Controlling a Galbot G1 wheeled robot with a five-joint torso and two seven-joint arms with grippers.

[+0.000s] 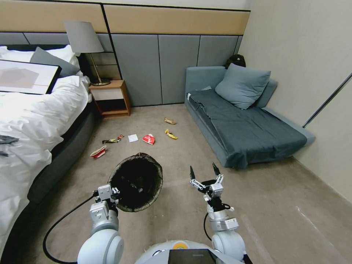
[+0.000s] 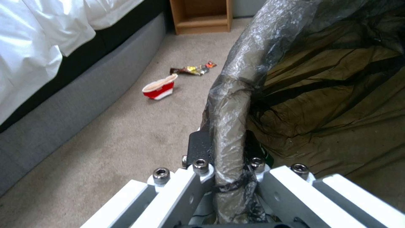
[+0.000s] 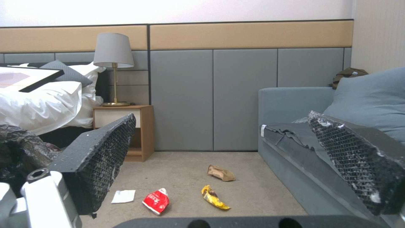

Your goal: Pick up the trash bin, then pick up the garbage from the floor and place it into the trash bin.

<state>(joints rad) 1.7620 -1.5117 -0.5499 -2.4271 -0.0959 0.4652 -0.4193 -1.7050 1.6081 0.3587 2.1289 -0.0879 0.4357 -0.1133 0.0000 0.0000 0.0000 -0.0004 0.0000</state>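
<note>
Left pincer (image 1: 116,193) pinching the rim of the trash bin (image 1: 136,182); in the left wrist view the two fingers press on either side of the bag-wrapped rim (image 2: 230,126), black liner folded over it. Bin held off the carpet, tilted, its dark mouth facing up toward the head camera, in front of the robot and left of centre. Right pincer (image 1: 204,172) spread wide, nothing between its fingers, raised beside the bin on the robot's right and apart from it; its two black ribbed pads (image 3: 101,158) frame the right wrist view. Garbage lies scattered on the beige carpet beyond the bin, between the bed (image 1: 33,121) and the blue sofa (image 1: 242,132). From the bed side: a red-and-white crushed paper cup (image 1: 98,151) nearest the bed; a dark, multicoloured snack wrapper (image 1: 113,139) just past it; a small white paper piece (image 1: 133,138); a red-white snack packet (image 1: 149,139) just beside the paper; a yellow packet (image 1: 170,134) nearer the sofa; a crumpled brown paper bag (image 1: 169,120) farthest back, off the sofa's left side toward its back end. All pieces lie apart from each other and from the bin. Wooden nightstand (image 1: 110,98) with a grey-shaded lamp (image 1: 85,40) stands against the panelled wall by the bed head. Blue cushion (image 1: 242,86) leans on the sofa.
</note>
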